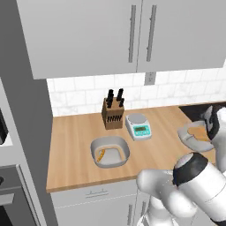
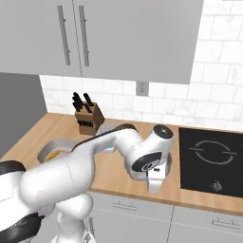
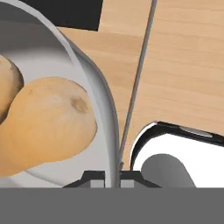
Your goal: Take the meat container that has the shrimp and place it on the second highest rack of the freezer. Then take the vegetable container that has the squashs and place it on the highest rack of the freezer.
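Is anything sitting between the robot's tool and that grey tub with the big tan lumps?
Nothing visible does. The tool is already shut on the rim of the grey shallow tub holding the big tan-orange lumps, on the wooden counter.

Wooden counter (image 1: pixel 75 150): tubs, scale, knife block.

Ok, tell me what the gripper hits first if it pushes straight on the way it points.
Nothing new: the gripper is already shut on the rim of the vegetable container. Straight on, the rim likely seats deeper between the fingers; depth is hard to judge.
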Controlling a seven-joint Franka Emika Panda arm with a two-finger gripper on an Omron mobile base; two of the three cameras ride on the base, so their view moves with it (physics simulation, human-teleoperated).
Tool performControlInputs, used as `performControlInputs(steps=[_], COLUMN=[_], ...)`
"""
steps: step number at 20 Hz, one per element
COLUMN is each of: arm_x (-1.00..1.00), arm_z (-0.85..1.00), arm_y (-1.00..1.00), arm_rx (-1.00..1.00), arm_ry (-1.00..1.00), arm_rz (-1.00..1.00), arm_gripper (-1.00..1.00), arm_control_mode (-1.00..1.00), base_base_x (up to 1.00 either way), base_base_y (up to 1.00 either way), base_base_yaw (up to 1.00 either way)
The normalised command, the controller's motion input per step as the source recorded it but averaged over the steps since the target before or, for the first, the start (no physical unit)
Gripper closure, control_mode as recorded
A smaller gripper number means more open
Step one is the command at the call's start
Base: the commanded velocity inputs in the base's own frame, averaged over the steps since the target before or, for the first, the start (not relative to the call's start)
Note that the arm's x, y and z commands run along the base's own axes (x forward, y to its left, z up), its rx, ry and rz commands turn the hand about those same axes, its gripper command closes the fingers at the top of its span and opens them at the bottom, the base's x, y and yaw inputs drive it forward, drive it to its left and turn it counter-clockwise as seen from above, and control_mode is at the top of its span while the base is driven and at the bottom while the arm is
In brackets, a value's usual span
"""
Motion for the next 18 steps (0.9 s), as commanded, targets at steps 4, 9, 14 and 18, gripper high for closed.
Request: performControlInputs(steps=[4, 9, 14, 18], arm_x=[-0.45, -0.52, -0.47, -0.79], arm_z=[1.0, 1.0, 1.0, 1.0], arm_y=[0.48, 0.47, 0.49, 0.38], arm_rx=[0.0, 0.04, 0.09, 0.15], arm_ry=[-0.39, -0.25, 0.08, 0.18], arm_rz=[-0.13, -0.11, -0.13, -0.04], arm_gripper=[1.0, 1.0, 1.0, 1.0], arm_control_mode=[-1.0, -1.0, -1.0, -1.0], base_base_x=[0.0, 0.0, 0.0, 0.0], base_base_y=[0.0, 0.0, 0.0, 0.0], base_base_yaw=[0.0, 0.0, 0.0, 0.0])
